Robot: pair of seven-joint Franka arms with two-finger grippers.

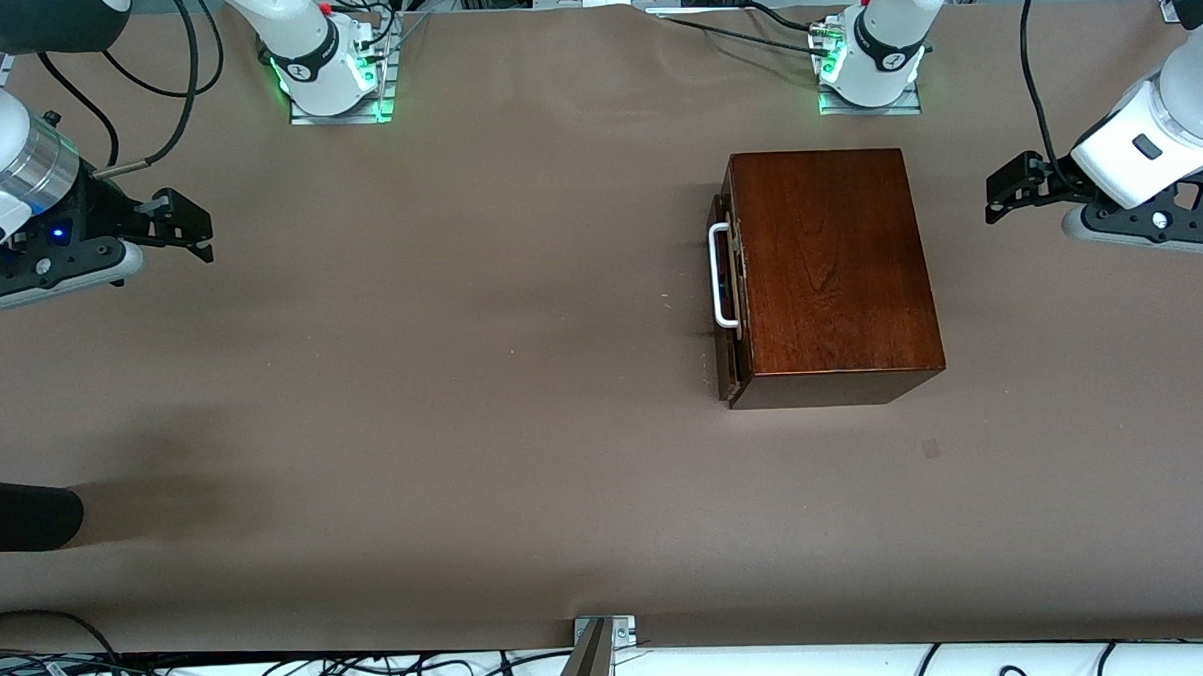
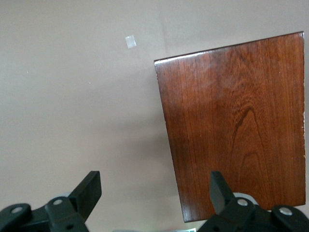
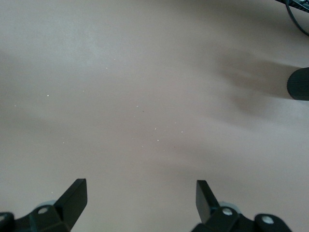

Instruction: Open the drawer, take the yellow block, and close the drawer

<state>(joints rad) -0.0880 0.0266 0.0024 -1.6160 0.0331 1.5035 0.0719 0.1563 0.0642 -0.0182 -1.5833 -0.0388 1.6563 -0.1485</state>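
The glossy reddish-brown wooden box (image 1: 829, 265) stands on the table toward the left arm's end. Its drawer (image 1: 728, 364) faces the right arm's end, pushed in or nearly so, with a white bar handle (image 1: 719, 274). The yellow block is hidden. My left gripper (image 1: 1007, 189) is open and empty, hovering above the table beside the box's back. In the left wrist view the gripper (image 2: 154, 181) shows with the box top (image 2: 236, 121) under one finger. My right gripper (image 1: 189, 227) is open and empty, over bare table at the right arm's end; it also shows in the right wrist view (image 3: 141, 188).
A dark rounded object (image 1: 22, 513) reaches in at the table's edge near the right arm's end, also in the right wrist view (image 3: 298, 83). A small tape patch (image 1: 930, 448) lies nearer the front camera than the box. Cables run along the table's edges.
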